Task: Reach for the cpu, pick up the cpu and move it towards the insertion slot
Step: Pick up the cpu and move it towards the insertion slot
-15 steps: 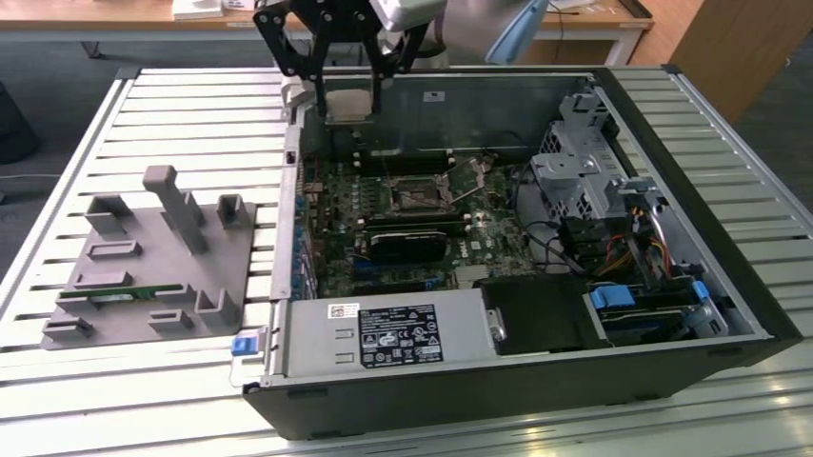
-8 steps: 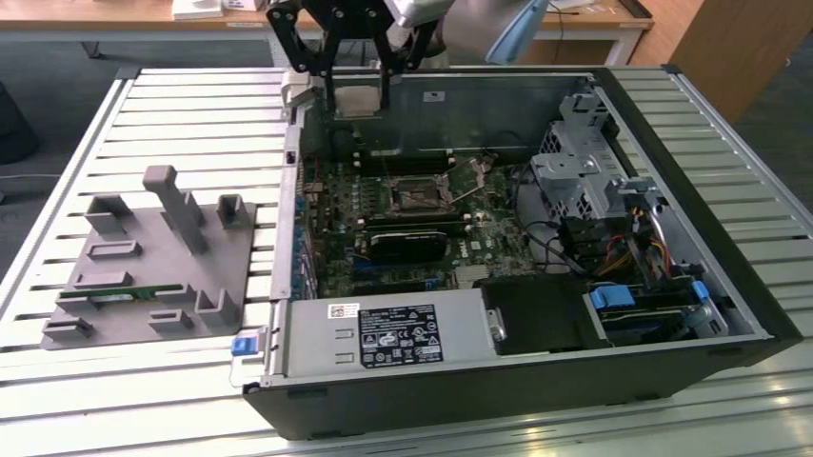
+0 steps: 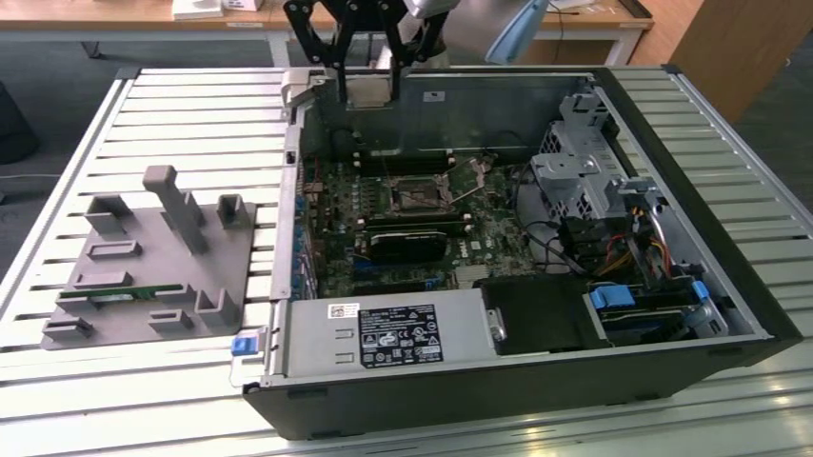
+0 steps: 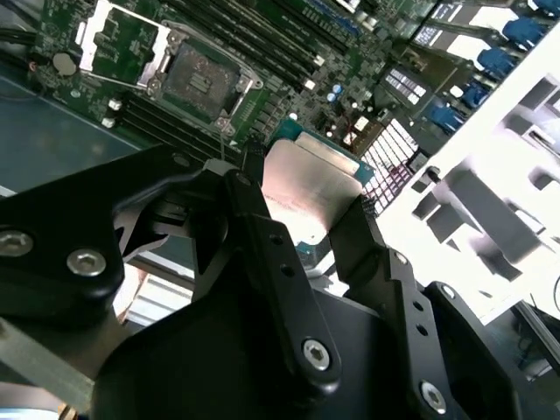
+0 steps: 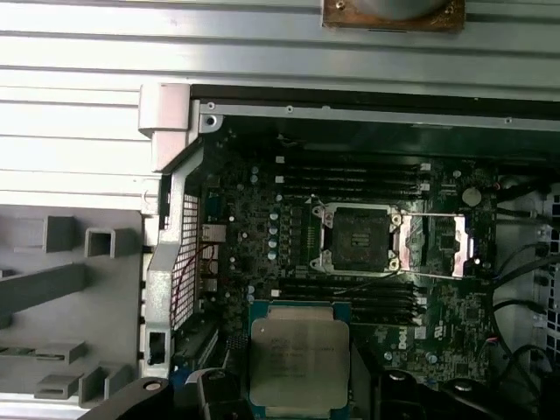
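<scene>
My gripper (image 3: 368, 95) hangs over the back wall of the open computer case (image 3: 661, 343), shut on the cpu (image 3: 369, 91), a flat square chip with a silvery top and a blue-green rim. In both wrist views the cpu (image 4: 311, 188) (image 5: 297, 359) sits clamped between the two black fingers (image 4: 262, 236). The insertion slot (image 3: 413, 195) lies lower, on the motherboard in the middle of the case: a dark square socket in a silvery bracket, its frame swung open (image 5: 357, 238) (image 4: 197, 79). The cpu is held up in the air, apart from the slot.
A grey fixture (image 3: 152, 257) on the slatted table at the exterior view's left holds a green memory stick (image 3: 128, 293). Inside the case are a black cooler block (image 3: 406, 243), a power supply (image 3: 387, 335) at the front and a drive cage (image 3: 584, 181) with cables on the right.
</scene>
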{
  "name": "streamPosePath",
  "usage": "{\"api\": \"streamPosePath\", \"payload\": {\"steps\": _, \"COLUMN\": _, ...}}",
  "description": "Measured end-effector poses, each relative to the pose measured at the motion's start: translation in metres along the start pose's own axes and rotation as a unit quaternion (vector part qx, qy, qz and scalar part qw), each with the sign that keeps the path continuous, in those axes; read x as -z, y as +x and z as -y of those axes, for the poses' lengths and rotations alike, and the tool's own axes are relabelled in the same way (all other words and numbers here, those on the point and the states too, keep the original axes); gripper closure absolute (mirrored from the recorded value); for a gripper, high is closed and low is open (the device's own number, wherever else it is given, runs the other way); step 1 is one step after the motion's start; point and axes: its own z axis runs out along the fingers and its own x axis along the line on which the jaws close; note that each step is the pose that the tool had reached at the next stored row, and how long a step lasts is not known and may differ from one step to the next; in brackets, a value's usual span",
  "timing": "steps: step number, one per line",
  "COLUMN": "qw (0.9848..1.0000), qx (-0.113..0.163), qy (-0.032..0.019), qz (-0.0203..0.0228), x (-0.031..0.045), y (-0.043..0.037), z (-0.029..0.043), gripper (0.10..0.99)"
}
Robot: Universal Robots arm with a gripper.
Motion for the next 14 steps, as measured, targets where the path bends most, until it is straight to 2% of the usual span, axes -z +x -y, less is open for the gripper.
{"api": "streamPosePath", "payload": {"steps": 14, "qw": 1.0000, "qx": 0.000, "qy": -0.0001, "qz": 0.0001, "x": -0.0036, "y": -0.0150, "z": -0.0176, "gripper": 0.541}}
